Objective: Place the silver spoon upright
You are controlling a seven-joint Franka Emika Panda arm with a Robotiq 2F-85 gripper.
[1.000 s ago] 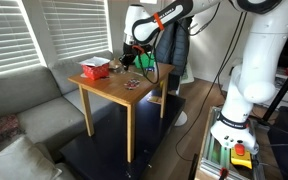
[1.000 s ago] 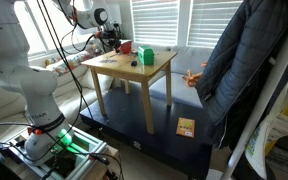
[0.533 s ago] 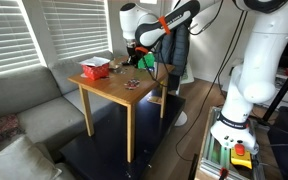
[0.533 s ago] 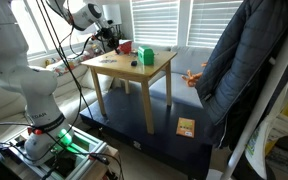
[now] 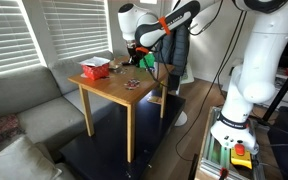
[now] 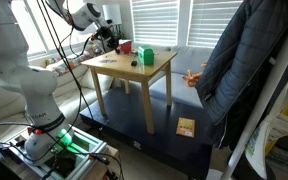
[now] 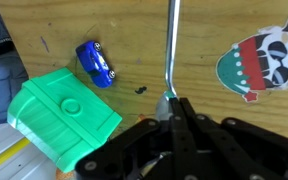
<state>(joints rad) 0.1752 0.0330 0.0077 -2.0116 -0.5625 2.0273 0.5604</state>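
Note:
In the wrist view the silver spoon (image 7: pixel 170 50) is held above the wooden table top, its handle running to the frame's top edge and its bowl end between my fingertips. My gripper (image 7: pixel 173 103) is shut on the spoon's bowl end. In both exterior views the gripper (image 5: pixel 134 62) (image 6: pixel 112 40) hangs low over the far part of the small wooden table (image 5: pixel 114 90) (image 6: pixel 134 70). The spoon is too small to make out there.
A green plastic toy chest (image 7: pixel 62 115) and a blue toy car (image 7: pixel 95 63) lie beside the spoon. A round panda sticker (image 7: pixel 265 58) is on its other side. A red box (image 5: pixel 94 69) sits at the table's corner. A sofa (image 5: pixel 24 110) stands beside the table.
The arm shifted slightly over the table between one second and half a second ago. Since then nothing has visibly moved.

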